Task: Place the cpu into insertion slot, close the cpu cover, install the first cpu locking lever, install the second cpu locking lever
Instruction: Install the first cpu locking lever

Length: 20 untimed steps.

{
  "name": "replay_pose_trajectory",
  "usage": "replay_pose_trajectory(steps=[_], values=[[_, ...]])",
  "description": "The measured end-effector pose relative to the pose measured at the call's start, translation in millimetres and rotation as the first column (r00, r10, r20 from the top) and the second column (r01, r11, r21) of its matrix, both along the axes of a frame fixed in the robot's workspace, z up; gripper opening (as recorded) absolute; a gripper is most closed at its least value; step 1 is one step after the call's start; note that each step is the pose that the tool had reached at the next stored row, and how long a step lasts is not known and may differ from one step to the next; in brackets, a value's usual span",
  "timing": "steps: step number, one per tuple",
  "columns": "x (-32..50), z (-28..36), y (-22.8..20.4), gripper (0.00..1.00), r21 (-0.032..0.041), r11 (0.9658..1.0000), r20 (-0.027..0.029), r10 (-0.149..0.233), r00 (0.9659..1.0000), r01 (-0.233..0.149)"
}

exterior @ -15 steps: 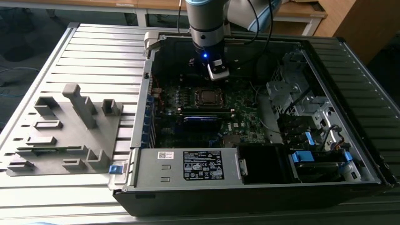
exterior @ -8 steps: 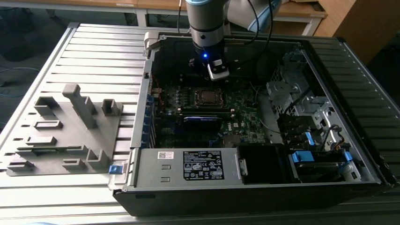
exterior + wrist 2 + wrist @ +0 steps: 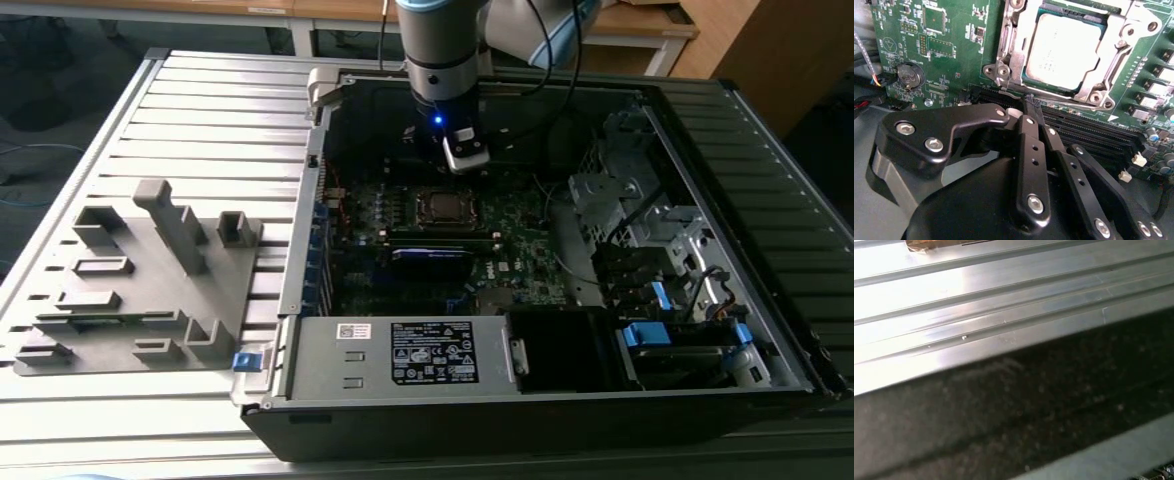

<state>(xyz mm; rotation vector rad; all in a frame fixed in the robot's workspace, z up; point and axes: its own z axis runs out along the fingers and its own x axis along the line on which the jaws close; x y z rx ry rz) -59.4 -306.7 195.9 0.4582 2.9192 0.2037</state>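
Second wrist view: gripper (image 3: 1030, 103) pinched closed, nr cpu (image 3: 1061, 50) under cpu cover (image 3: 1106, 75) (exterior view: arm (image 3: 441, 40) overhead).

Exterior view: arm (image 3: 441, 40) cut off at the frame's far edge. Socket (image 3: 441, 205) too small to tell how its parts lie.

Second wrist view: gripper (image 3: 1031, 102) body hides the motherboard (image 3: 944, 60) behind it. Cpu cover (image 3: 1111, 60) cut by the frame edge.

First wrist view: dark band (image 3: 1019, 410) blurred, unidentifiable. Brownish object (image 3: 929, 244) cut by the edge.
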Motion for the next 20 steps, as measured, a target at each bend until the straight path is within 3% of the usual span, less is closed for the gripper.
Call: replay_pose_trajectory(steps=[9, 13, 20], values=[[0.0, -1.8, 0.0, 0.11, -0.0150, 0.9999, 0.0009, 0.000, 1.0000, 0.000], [0.0, -1.2, 0.0, 0.11, -0.0154, 0.9999, 0.0009, 0.000, 1.0000, 0.000], [0.0, 6.6, 0.0, 0.11, -0.0151, 0.9999, 0.0011, 0.000, 1.0000, 0.000]])
